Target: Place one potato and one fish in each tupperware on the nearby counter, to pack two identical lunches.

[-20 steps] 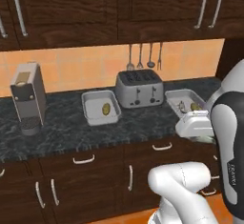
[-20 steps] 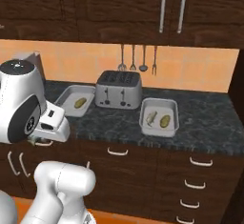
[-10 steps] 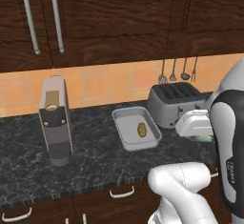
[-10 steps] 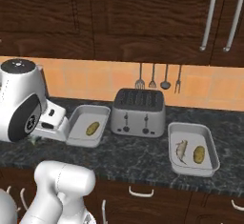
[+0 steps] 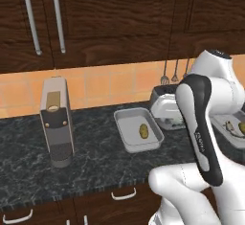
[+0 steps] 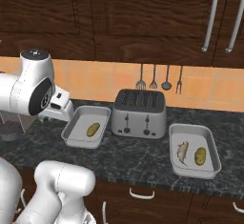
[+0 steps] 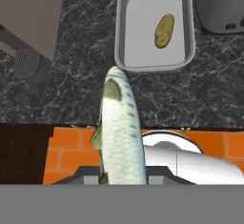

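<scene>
Claw clamped on a fish, its tips masked by the catch

In the hand view the fish runs up from the bottom edge and covers both finger tips; the claw is pinching it above the desk edge. Just beyond, the left tupperware holds one potato. The right tupperware holds a fish and a potato. From the left base, the forearm masks most of the toaster; the arm is bent at the elbow, wrist low.

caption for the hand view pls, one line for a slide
Gripper shut on a fish, above the counter near a tupperware holding one potato.
</scene>
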Tool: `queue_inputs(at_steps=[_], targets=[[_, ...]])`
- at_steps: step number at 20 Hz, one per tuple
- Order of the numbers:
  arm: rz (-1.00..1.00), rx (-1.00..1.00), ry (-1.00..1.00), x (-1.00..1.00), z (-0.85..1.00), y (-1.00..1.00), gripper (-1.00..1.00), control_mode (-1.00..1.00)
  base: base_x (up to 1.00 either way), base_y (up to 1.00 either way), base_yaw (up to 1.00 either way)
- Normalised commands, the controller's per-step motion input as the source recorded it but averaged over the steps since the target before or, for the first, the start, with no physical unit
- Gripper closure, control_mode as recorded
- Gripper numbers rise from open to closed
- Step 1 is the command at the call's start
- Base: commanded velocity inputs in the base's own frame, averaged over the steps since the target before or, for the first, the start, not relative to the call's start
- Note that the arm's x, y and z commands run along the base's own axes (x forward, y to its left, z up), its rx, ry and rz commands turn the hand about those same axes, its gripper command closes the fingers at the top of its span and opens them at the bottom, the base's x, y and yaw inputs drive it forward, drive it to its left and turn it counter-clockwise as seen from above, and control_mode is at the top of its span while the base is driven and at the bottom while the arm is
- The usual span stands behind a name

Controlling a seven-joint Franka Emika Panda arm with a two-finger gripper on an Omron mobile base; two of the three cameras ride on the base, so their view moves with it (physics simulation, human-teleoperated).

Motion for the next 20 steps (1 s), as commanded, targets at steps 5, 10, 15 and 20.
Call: queue_inputs(at_steps=[5, 10, 15, 20], targets=[[-0.07, -0.12, 0.02, 1.00, -0.60, 0.12, 1.00, -1.00, 0.00, 0.00, 0.00], [-0.04, -0.07, 0.01, 1.00, -0.67, 0.04, 1.00, -1.00, 0.00, 0.00, 0.00], [0.00, 0.00, 0.15, 1.00, -1.00, 0.12, 1.00, -1.00, 0.00, 0.00, 0.00], [0.00, 0.00, 0.15, 1.00, -0.22, 0.05, 1.00, -1.00, 0.00, 0.00, 0.00]])
